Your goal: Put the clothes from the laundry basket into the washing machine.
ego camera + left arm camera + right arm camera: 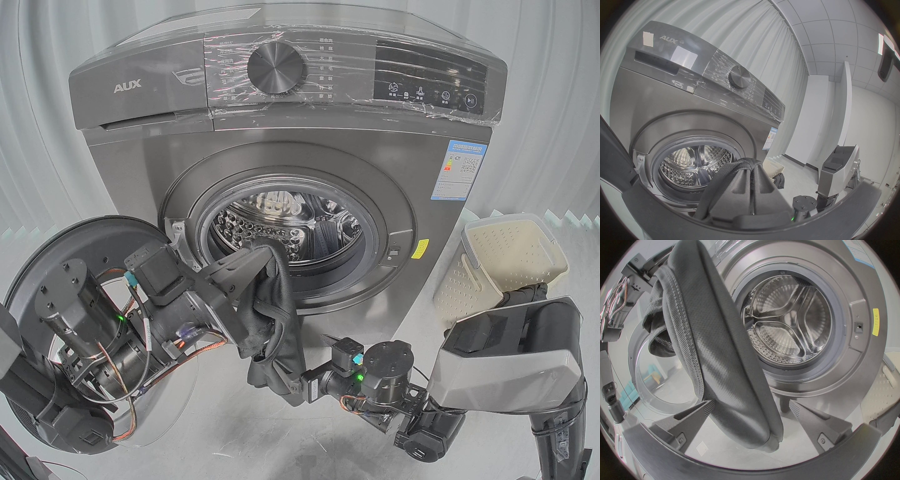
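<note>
At washing machine (400, 181) mouth, left jaws pinching dark garment (275, 325)

Bright, even indoor light fills the room, and a ceiling panel (882, 43) glows overhead. Shadows on the floor (250, 437) are faint and soft-edged. The plastic film (325, 69) wrapped over the control panel of the washing machine (387, 156) throws streaky glare, and the steel drum (281, 215) gleams with bright spots. Both wrist views bend strongly toward the edges and go black in the corners. The head view curves the folds of the curtain (37, 125).
</note>
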You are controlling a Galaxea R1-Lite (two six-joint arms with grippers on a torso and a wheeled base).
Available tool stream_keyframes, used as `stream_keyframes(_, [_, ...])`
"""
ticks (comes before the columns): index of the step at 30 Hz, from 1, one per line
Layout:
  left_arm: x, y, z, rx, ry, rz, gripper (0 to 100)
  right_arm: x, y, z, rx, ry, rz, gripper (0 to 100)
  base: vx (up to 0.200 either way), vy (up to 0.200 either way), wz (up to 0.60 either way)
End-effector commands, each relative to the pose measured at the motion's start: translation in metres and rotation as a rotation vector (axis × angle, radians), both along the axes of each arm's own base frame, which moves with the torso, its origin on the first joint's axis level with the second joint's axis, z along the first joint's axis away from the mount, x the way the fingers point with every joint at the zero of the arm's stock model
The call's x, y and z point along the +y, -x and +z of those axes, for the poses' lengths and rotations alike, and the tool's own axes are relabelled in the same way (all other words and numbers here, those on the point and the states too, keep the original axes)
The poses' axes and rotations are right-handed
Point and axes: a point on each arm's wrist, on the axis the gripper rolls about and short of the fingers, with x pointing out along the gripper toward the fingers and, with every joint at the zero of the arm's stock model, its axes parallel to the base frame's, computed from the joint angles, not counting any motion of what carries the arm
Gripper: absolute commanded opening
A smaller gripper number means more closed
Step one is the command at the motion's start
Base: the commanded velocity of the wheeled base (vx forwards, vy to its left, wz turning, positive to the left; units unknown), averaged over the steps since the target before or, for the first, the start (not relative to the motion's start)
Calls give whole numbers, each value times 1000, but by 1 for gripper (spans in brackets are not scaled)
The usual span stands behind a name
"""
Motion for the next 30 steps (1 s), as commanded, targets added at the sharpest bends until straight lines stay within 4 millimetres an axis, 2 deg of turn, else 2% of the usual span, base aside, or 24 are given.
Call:
stream_keyframes(1, [-5, 2, -2, 4, -3, -19, 0, 8, -6, -2, -15, -14, 4, 100, 0, 0, 0])
stream_keyframes(15, [-7, 8, 2, -13, -1, -38, 0, 34, -35, -12, -75, -77, 8, 100, 0, 0, 0])
stream_keyframes(30, [-5, 11, 7, -24, 11, -39, 0, 41, -48, -15, -106, -109, -14, 100, 0, 0, 0])
